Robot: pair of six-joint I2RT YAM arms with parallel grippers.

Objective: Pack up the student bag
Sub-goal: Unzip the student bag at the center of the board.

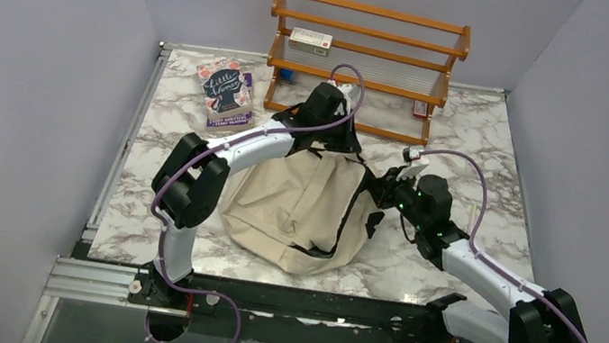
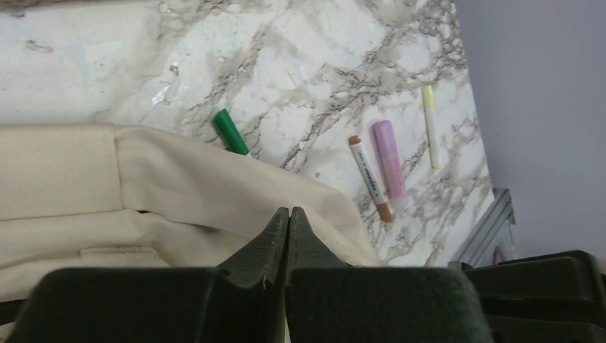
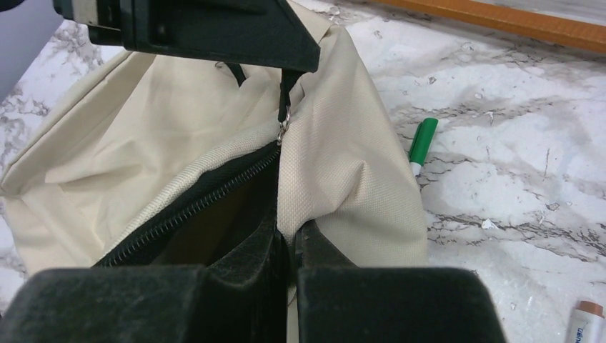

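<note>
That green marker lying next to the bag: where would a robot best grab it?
Probably across the barrel of the green marker, coming straight down from above. It lies flat on the marble table, so only its long sides are free to pinch. Its white-tipped end lies close to the student bag, so favour the green end.

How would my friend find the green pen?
Start at the big cream canvas backpack on the marble table. A short green marker lies close beside it. The brown-capped white marker, pink highlighter and thin yellow pen lie farther off; only this is green.
</note>
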